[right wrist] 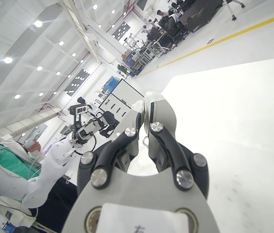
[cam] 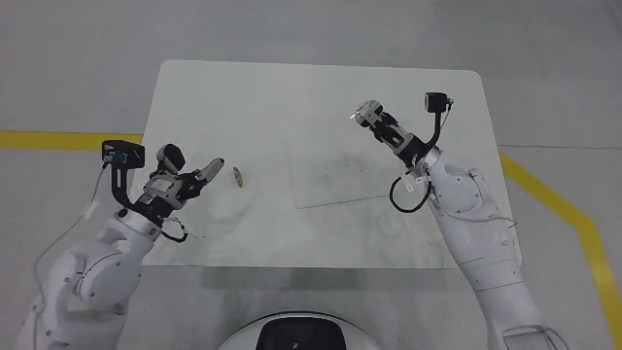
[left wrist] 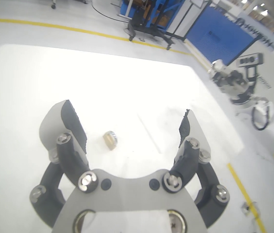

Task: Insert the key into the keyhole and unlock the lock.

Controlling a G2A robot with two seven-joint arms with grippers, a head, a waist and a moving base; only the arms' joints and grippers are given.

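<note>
White table [left wrist: 54,73], lock [left wrist: 110,140] near left pincer [left wrist: 127,107] — apart

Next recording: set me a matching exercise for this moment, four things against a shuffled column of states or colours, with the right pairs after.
Things:
1. left gripper
2. right gripper
3. lock
4. table

States:
A. brass-coloured, lying on the table
B. fingers shut, held over the table's right side
C. white, with rounded corners
D. fingers wide open, the lock just ahead

Pairs: 1-D, 2-B, 3-A, 4-C
</note>
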